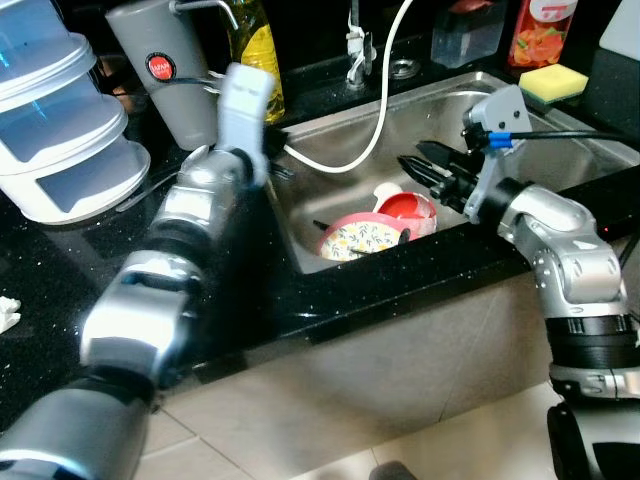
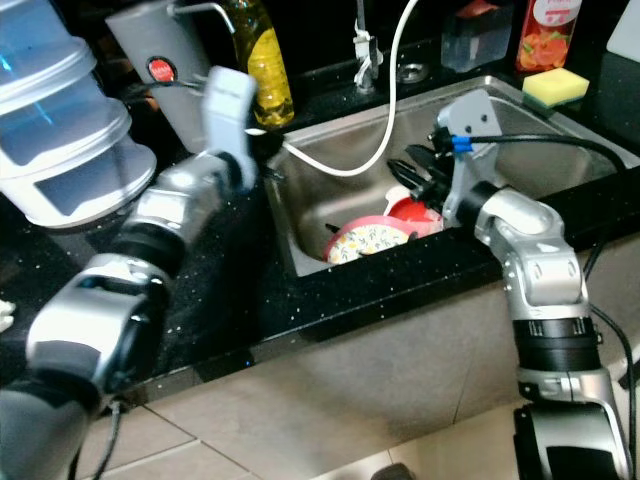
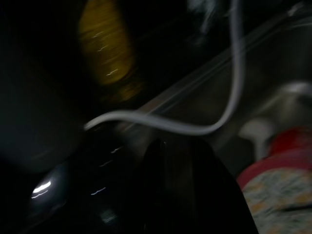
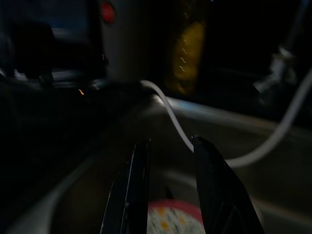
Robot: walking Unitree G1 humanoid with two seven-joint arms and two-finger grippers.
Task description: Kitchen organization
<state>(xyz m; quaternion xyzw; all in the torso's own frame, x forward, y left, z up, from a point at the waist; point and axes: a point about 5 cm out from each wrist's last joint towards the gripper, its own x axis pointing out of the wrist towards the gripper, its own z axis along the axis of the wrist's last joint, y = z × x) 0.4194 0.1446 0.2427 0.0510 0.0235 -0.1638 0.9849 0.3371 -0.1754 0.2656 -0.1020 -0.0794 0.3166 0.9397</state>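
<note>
In the steel sink [image 1: 560, 150] lie a pink flower-patterned plate [image 1: 360, 238], a red bowl [image 1: 408, 208] and a white cup [image 1: 387, 190]. My right gripper [image 1: 418, 165] hovers over the sink just above the red bowl, pointing left. It is open with nothing between its fingers [image 4: 136, 185]. The patterned plate [image 4: 170, 219] sits below the fingertips in the right wrist view. My left gripper [image 1: 278, 160] is blurred at the sink's left rim, beside a yellow bottle [image 1: 258, 50]. Its fingers [image 3: 185, 190] look apart and empty.
A white hose [image 1: 385, 90] loops from the faucet [image 1: 355, 50] across the sink. On the black counter stand a grey jug [image 1: 165, 70] and stacked clear containers [image 1: 60, 120] at left. A yellow sponge [image 1: 553, 82] and a juice carton [image 1: 545, 30] sit behind the sink.
</note>
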